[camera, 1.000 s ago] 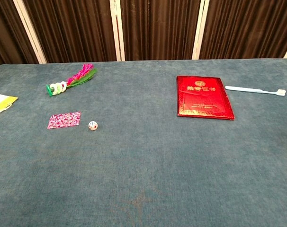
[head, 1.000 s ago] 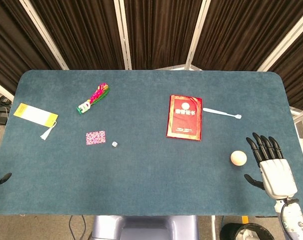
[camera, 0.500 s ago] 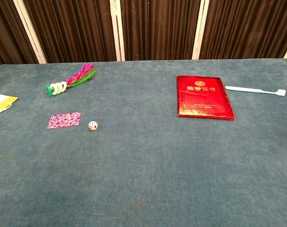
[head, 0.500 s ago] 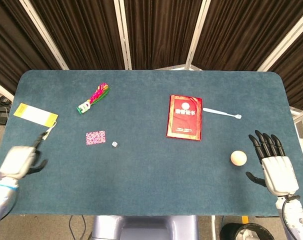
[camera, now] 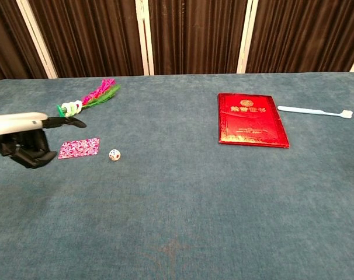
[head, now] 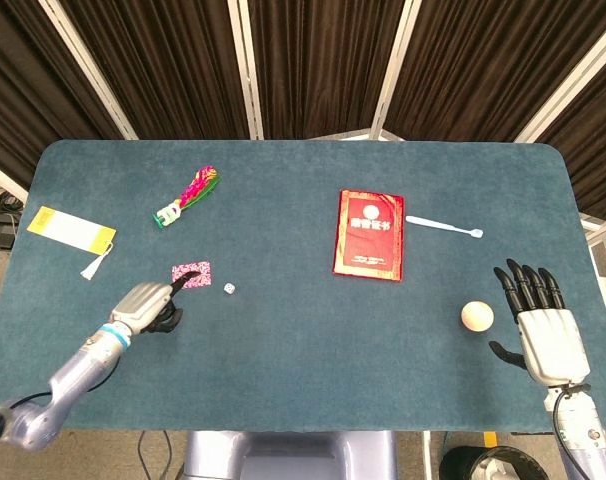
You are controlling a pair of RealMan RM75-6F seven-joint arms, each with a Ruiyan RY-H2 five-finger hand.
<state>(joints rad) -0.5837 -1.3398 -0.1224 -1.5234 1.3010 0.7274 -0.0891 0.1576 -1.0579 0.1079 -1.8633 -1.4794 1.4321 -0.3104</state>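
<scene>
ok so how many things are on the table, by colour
red: 1, booklet
pink: 2, patterned card, feather shuttlecock
yellow: 1, tag
white or pale: 3, die, toothbrush, ball
total: 7

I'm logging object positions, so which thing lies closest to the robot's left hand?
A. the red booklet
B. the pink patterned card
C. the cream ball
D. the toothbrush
B: the left hand reaches out just beside the pink patterned card, with a fingertip over its near edge.
</scene>
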